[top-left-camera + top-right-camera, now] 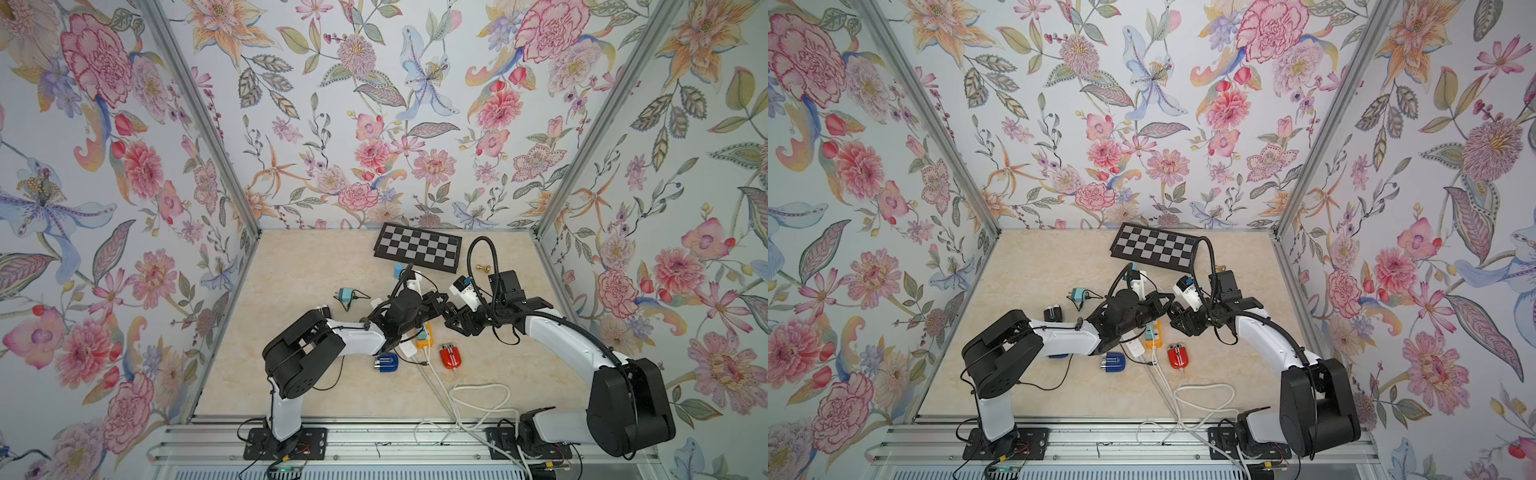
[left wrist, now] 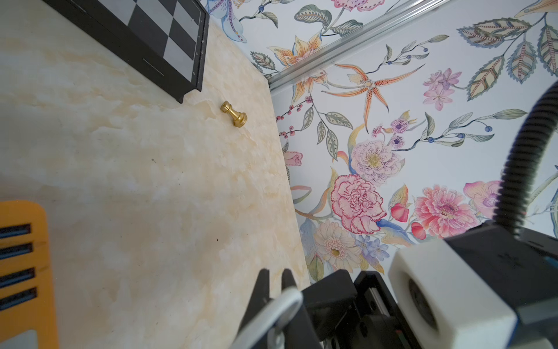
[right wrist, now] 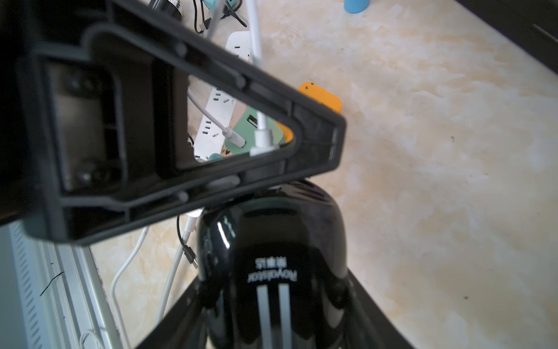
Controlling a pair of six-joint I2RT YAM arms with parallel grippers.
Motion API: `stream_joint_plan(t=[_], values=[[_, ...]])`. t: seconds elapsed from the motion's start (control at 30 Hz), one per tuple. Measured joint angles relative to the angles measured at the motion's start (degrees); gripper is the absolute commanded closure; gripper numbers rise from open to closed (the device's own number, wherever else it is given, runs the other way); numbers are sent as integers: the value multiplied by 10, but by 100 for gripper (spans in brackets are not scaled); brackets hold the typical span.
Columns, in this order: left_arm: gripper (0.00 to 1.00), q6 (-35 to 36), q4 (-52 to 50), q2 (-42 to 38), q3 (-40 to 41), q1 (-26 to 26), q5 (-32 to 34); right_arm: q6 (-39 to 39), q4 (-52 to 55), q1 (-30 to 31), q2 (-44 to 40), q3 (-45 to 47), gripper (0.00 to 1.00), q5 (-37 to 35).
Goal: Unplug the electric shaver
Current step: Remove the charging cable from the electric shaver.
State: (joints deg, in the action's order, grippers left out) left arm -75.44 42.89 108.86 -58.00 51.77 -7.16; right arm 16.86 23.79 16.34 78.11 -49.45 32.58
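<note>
In the right wrist view my right gripper (image 3: 271, 305) is shut on the glossy black electric shaver (image 3: 265, 235), one finger on each side of its body. My left gripper (image 2: 275, 273) is shut on a white cable (image 2: 280, 305) that loops close to its camera. Seen from the right wrist, the left gripper's black frame (image 3: 211, 169) lies across the shaver's far end. It hides where the white cable's plug (image 3: 262, 142) meets the shaver. In both top views the two grippers (image 1: 444, 306) (image 1: 1169, 309) meet tip to tip above the table's middle.
An orange hub (image 1: 424, 336) and a white power strip (image 1: 409, 348) lie under the arms, with white cables trailing to the front edge. A blue shaver (image 1: 386, 363), a red shaver (image 1: 451, 356) and a teal charger (image 1: 345, 295) lie nearby. The chessboard (image 1: 417, 247) and a gold piece (image 2: 234, 114) are at the back.
</note>
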Motion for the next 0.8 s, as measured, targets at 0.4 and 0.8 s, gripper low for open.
stream_joint_plan(t=[0.4, 0.8], values=[[100, 0, -12, 0, -12, 4, -5, 33, 0, 0, -31, 11, 63, -41], [100, -1, -29, -10, -13, 10, -27, -29, 3, 39, -96, 45, 65, -107]])
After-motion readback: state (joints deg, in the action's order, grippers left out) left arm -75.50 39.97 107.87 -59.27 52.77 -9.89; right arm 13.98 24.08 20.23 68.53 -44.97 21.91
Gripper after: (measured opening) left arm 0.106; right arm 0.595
